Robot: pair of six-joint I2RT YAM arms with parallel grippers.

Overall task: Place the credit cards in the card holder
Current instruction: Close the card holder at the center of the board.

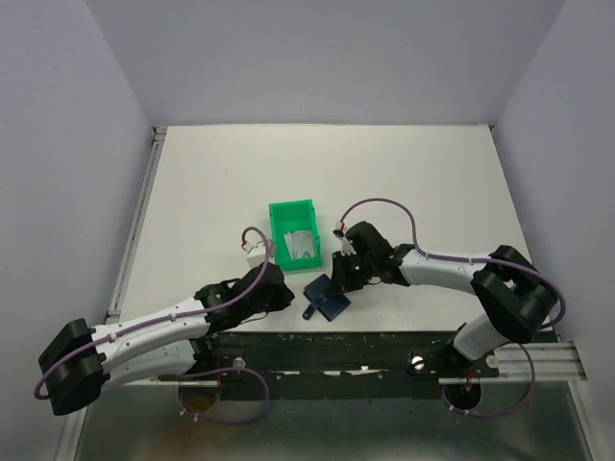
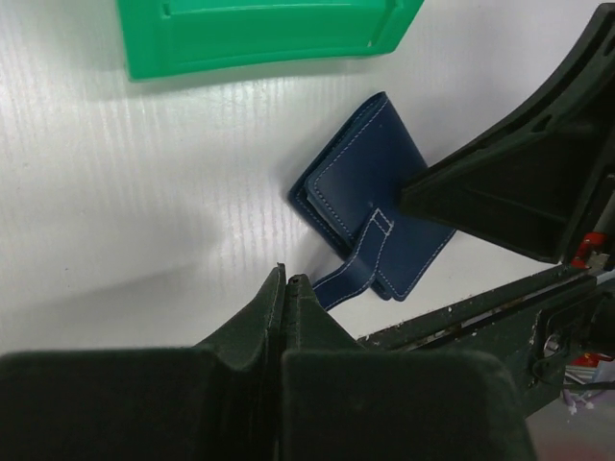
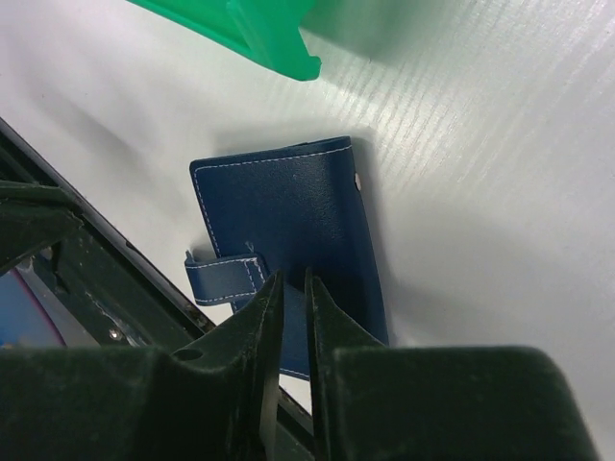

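The card holder [image 1: 327, 300] is a navy folded wallet lying flat near the table's front edge, its strap [image 2: 354, 274] undone and trailing. Pale grey credit cards [image 1: 301, 246] lie inside the green bin. My right gripper [image 3: 291, 279] points down onto the card holder [image 3: 288, 216], its jaws only a narrow slit apart with blue showing between them. Whether they pinch the leather I cannot tell. My left gripper [image 2: 285, 279] is shut on nothing, low over the table just left of the strap's free end. In the left wrist view the right fingers [image 2: 480, 182] cover the card holder's [image 2: 360, 168] right part.
The green plastic bin [image 1: 291, 209] stands just behind the card holder, open side up. A black metal rail [image 1: 317, 341] runs along the table's front edge right beside the holder. White walls enclose the table on the left, back and right.
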